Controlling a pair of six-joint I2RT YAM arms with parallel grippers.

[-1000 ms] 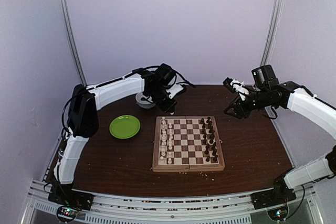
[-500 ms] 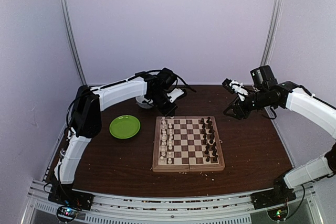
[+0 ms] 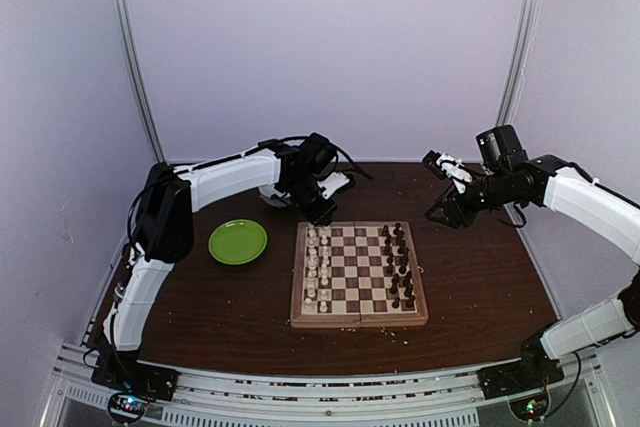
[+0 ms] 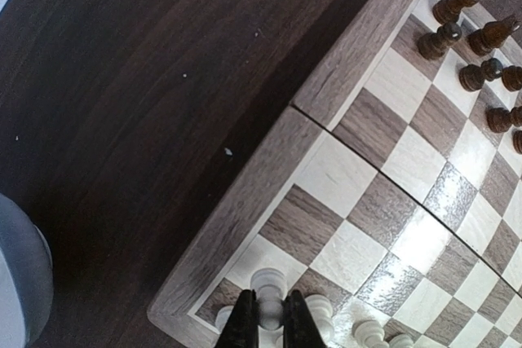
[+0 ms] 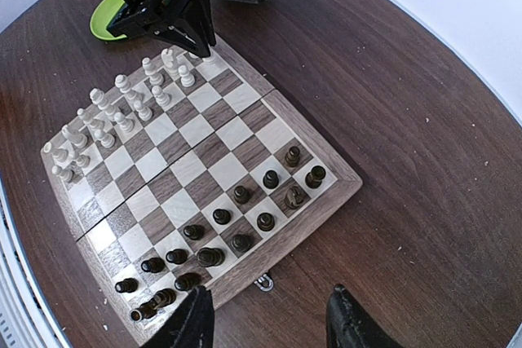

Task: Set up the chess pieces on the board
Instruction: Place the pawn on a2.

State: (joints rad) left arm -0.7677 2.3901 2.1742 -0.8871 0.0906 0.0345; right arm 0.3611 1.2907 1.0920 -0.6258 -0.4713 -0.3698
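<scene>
The board (image 3: 358, 321) lies at the table's middle, with white chess pieces (image 3: 317, 267) in two columns on its left side and dark chess pieces (image 3: 397, 267) on its right. My left gripper (image 3: 322, 212) hangs over the board's far-left corner, shut on a white piece (image 4: 273, 287) between its black fingers (image 4: 245, 323). Whether that piece touches the board I cannot tell. My right gripper (image 3: 436, 213) hovers open and empty beyond the board's far-right corner. In its wrist view the dark pieces (image 5: 236, 218) lie in front of its fingers (image 5: 192, 319).
A round green plate (image 3: 237, 242) sits left of the board. A grey-white bowl (image 3: 272, 192) stands behind the left arm, and its rim (image 4: 20, 275) shows in the left wrist view. Pale crumbs dot the dark wooden table (image 3: 480, 277). A metal clasp (image 5: 263, 283) sticks out from the board's edge.
My left gripper has sunk a little over the board's far-left corner, carrying the white piece. The right arm has barely moved.
</scene>
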